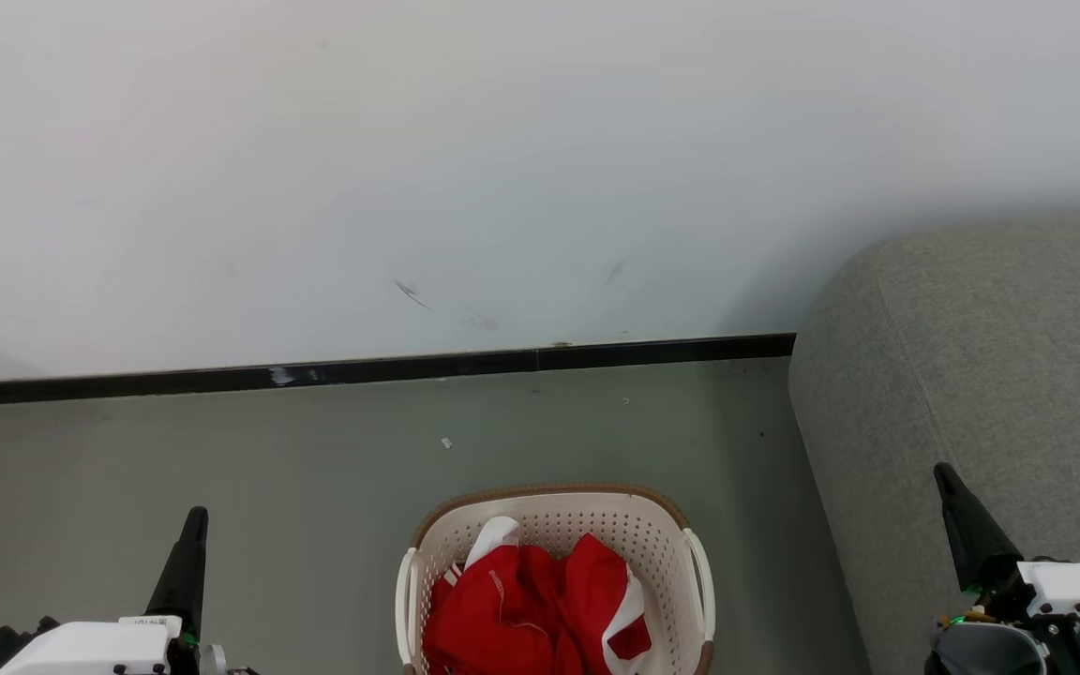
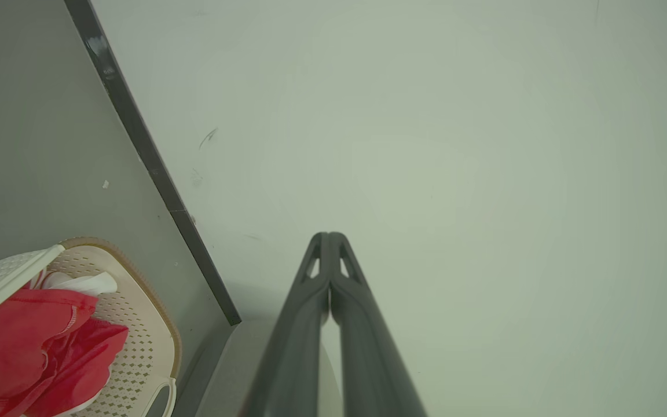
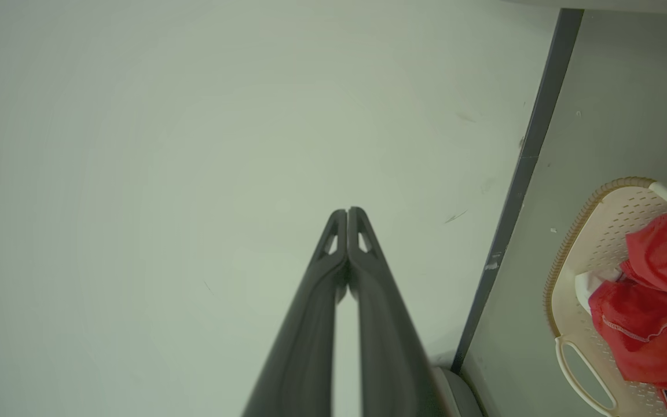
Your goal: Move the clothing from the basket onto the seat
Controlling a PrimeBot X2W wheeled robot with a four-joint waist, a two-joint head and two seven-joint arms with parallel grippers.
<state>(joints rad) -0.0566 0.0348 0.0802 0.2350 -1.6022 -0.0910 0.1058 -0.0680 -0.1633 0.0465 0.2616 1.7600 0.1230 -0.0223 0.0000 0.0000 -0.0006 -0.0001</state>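
Head view: grey seat [image 1: 990, 375] sitting right of basket [image 1: 559, 502] on floor [image 1: 221, 469]. Clothing [image 1: 521, 609] lying crumpled inside basket, looking soft, light, limp; pinching raised red fold likely holding best. Left gripper [image 1: 195, 516], right gripper [image 1: 943, 472] flanking basket, jaws closed, gripping nothing.

- a plain indoor room, furnished like a home living area.
- a grey upholstered seat [image 1: 990, 375] stands by the scuffed white wall [image 1: 502, 141].
- a laundry basket [image 1: 549, 494] of red clothing [image 1: 512, 609] sits on the smooth grey-green floor [image 1: 221, 469].
- a black skirting strip [image 1: 362, 370] edges the wall.
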